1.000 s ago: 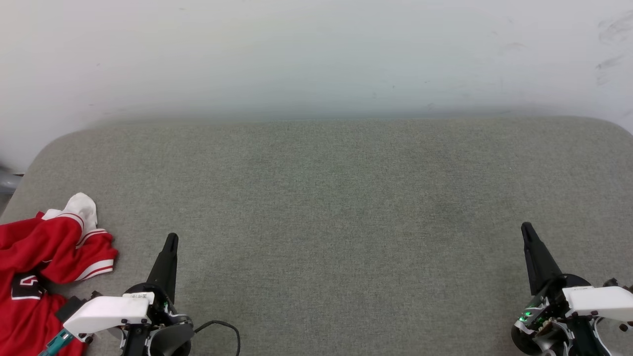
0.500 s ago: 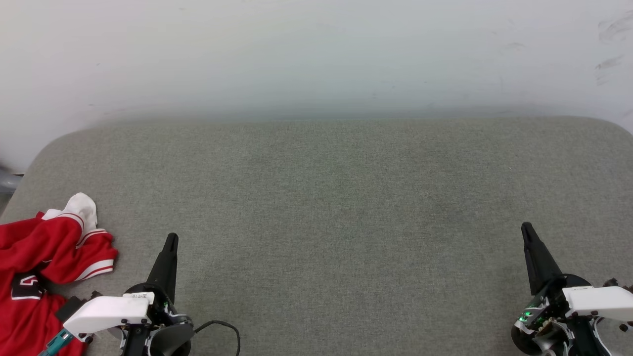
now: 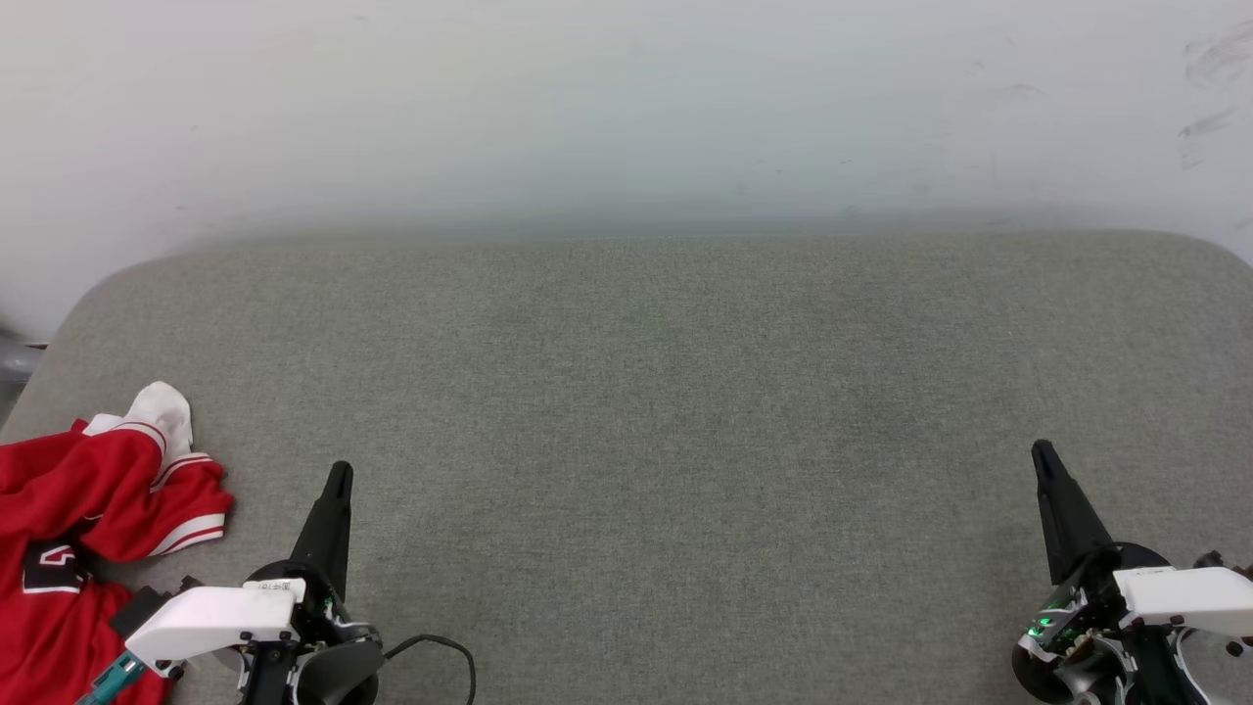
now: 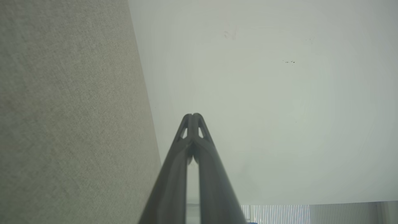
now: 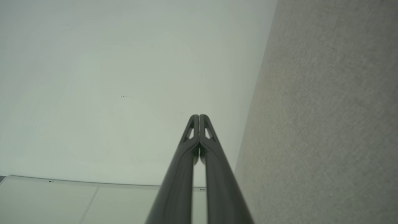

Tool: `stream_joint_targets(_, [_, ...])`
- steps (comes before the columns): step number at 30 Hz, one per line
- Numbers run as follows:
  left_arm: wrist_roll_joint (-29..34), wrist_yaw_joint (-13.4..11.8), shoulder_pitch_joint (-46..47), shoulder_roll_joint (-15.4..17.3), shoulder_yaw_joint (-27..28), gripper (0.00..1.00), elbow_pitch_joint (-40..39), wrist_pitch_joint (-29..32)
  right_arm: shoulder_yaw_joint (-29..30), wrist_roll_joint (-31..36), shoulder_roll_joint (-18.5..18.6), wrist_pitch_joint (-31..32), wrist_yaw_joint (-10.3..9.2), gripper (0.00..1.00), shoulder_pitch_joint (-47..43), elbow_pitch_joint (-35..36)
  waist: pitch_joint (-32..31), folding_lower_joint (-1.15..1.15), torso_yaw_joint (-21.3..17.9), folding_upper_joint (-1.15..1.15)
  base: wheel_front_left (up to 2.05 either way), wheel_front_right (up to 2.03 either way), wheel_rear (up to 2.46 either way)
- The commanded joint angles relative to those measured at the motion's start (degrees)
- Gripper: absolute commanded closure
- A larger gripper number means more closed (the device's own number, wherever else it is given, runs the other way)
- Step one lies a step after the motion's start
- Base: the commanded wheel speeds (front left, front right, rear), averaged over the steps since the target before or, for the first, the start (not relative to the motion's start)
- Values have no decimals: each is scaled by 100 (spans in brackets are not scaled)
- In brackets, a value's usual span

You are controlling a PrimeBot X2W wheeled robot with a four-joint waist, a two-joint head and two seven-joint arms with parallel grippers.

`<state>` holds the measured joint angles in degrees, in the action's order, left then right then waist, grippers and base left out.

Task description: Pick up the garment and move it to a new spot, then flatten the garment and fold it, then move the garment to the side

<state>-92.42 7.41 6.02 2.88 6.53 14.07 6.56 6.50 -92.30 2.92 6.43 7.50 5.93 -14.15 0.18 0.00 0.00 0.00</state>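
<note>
Lying crumpled at the near left edge of the grey fabric-covered counter [image 3: 626, 392], the garment [image 3: 88, 509] sits just beside the left gripper [image 3: 339, 475] — jaws pressed together, empty; far right, the right gripper [image 3: 1042, 452] is likewise closed on nothing — a pale scuffed wall [image 3: 626, 117] behind.

Not much to read here tbh. The red garment [image 3: 69, 490] has a black digit [image 3: 49, 570] with a white outline on its crumpled front, half folded under, so I can't tell which number. Just right of the garment, a tiny white sticker [image 3: 277, 586] on the left gripper [image 3: 339, 472] has print too small to read
</note>
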Motion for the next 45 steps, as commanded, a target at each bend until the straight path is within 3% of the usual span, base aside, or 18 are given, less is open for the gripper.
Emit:
stream_joint_targets(1, [1, 26, 43, -11, 13, 100, -3, 11, 2, -23, -8, 16, -2, 100, 68, -2, 0, 0, 0, 0, 0, 0, 0])
stream_joint_targets(7, [1, 26, 43, -11, 13, 100, -3, 11, 2, -23, -8, 16, -2, 100, 68, -2, 0, 0, 0, 0, 0, 0, 0])
stream_joint_targets(8, [2, 0, 0, 0, -5, 0, -2, -1, 0, 2, 0, -2, 0, 0, 0, 4, 0, 0, 0, 0, 0, 0, 0])
stream_joint_targets(12, [6, -8, -107, -10, -43, 0, 123, -11, -11, 7, -2, -15, -1, 0, -123, -113, 1, 0, 0, 0, 0, 0, 0])
stream_joint_targets(35, [329, -2, -68, 11, -860, 0, -631, -642, -338, 369, 41, -638, -1, 0, -345, 857, 8, 0, -12, 0, 0, 0, 0])
stream_joint_targets(40, [662, -1, -71, 34, -949, 0, -786, -757, -390, 607, 100, -753, -1, 0, -381, 1065, 12, 0, -14, 0, 0, 0, 0])
stream_joint_targets(45, [1433, 0, -62, 36, -923, 0, -893, -865, -394, 1302, 153, -862, -1, 0, -418, 1172, 15, 0, -11, 0, 0, 0, 0])
